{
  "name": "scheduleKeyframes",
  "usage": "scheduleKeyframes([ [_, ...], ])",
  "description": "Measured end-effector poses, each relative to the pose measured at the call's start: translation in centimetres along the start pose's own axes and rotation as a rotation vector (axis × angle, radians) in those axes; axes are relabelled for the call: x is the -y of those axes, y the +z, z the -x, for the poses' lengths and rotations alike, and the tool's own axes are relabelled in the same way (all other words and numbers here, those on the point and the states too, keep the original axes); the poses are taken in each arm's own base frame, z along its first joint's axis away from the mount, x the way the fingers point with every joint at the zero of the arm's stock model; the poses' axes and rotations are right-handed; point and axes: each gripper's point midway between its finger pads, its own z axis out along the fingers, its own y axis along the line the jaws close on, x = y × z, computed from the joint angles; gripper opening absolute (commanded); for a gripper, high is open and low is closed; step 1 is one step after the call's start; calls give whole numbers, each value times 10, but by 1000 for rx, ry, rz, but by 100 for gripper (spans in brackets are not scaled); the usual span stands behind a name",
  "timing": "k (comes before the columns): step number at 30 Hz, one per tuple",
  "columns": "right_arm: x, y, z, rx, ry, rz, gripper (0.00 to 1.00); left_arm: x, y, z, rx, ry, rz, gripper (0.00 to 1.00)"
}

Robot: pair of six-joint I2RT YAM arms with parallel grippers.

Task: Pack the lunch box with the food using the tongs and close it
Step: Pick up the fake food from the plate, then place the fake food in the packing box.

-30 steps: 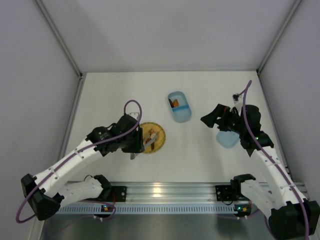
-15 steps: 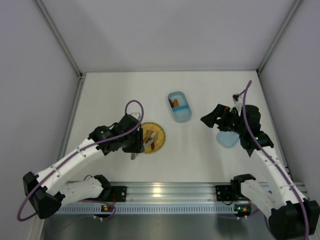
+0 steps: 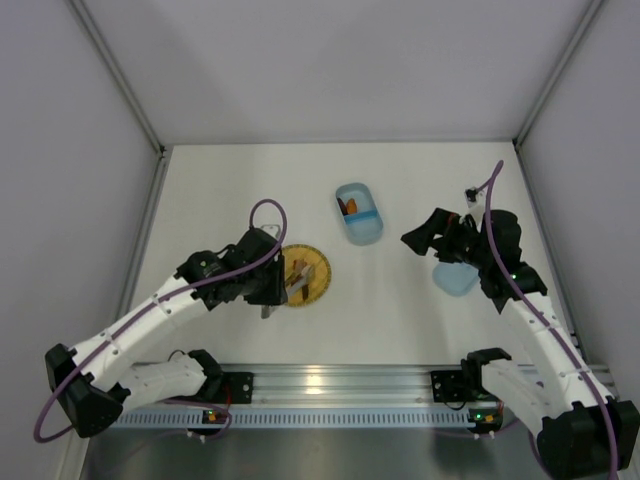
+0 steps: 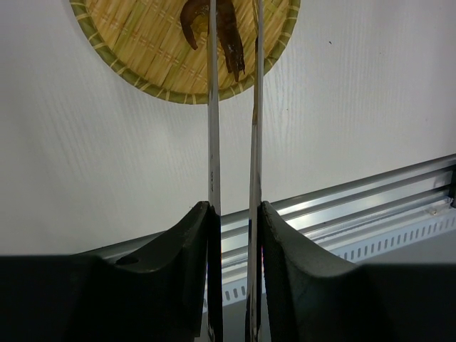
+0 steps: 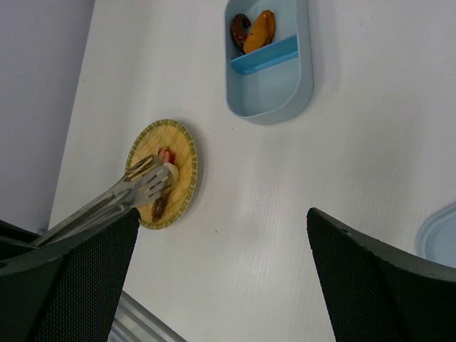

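Observation:
My left gripper [image 3: 268,288] [image 4: 234,214] is shut on the tongs [image 3: 298,281] [image 4: 211,128] [image 5: 121,196], one finger pressing on each blade. The tong tips reach over the round yellow plate [image 3: 319,268] [image 4: 142,35] [image 5: 187,153], and a brown piece of food [image 4: 229,35] lies between the blades. White [image 5: 169,171], red [image 5: 165,154] and brown [image 5: 158,206] pieces sit on the plate. The light-blue lunch box [image 3: 365,232] [image 5: 274,92] stands open, with an orange piece [image 5: 261,30] and a dark piece [image 5: 240,30] in its far compartment. My right gripper [image 3: 418,238] [image 5: 221,214] hangs open and holds nothing.
The box's light-blue lid [image 3: 455,279] [image 5: 438,239] lies on the table under my right arm. An aluminium rail [image 3: 340,385] [image 4: 356,206] runs along the near edge. Grey walls close in the left, right and back sides.
My left gripper has stayed in place and the tong blades have drawn slightly closer. The right arm has not moved.

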Motion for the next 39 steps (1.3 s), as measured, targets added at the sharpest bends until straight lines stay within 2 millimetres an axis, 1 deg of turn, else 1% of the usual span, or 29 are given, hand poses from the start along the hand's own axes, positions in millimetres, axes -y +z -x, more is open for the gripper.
scheduleKeyframes([
  [15,1,1,0,-3,2,-2,99,10,-15,15,37,6,-27,32],
  [19,1,1,-1,-4,2,-2,100,16,-16,24,47,11,-35,32],
  [22,1,1,-1,-4,2,-2,100,25,-15,34,58,15,-47,32],
  [28,1,1,-1,-5,0,-3,100,50,-1,65,88,37,-68,33],
  [34,2,2,-1,-8,-3,-5,99,72,19,90,102,69,-77,33],
  [39,3,2,-2,-8,-6,-6,99,87,35,108,115,91,-85,33],
])
